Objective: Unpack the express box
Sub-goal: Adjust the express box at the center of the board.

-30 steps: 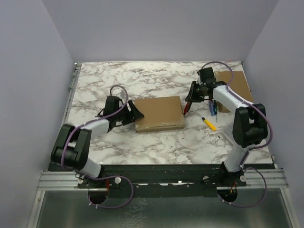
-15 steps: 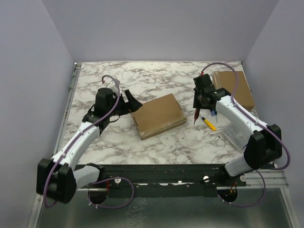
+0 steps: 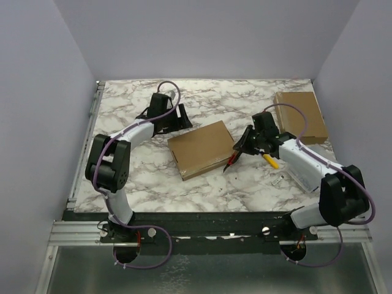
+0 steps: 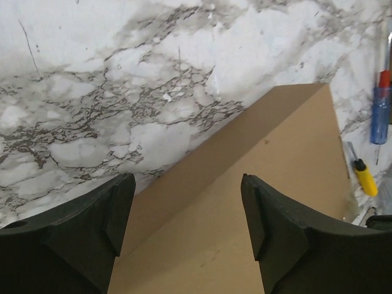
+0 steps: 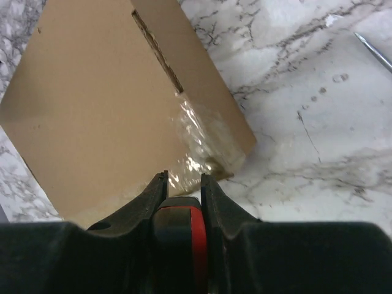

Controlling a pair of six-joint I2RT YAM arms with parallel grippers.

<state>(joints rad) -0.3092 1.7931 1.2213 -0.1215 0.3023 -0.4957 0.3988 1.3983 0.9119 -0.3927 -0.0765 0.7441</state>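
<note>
The express box (image 3: 202,149) is a flat brown carton lying skewed at the table's middle, with clear tape (image 5: 205,147) over its near right corner. My left gripper (image 3: 181,116) hovers open at the box's far left corner, its fingers (image 4: 104,220) spread above the box top (image 4: 245,202) with nothing between them. My right gripper (image 3: 246,142) is shut on a red-and-black tool (image 5: 180,220). The tool (image 3: 233,160) slants down toward the box's right edge, and its tip is hidden in the right wrist view.
A second brown box (image 3: 300,115) lies at the back right. A yellow-handled screwdriver (image 3: 269,160) and a small metal piece (image 3: 277,180) lie right of the box. A blue pen (image 4: 380,110) lies beyond them.
The box was turned askew. My left arm swung up to the box's far left corner. My right gripper carried the tool down and left to the box's right edge.
</note>
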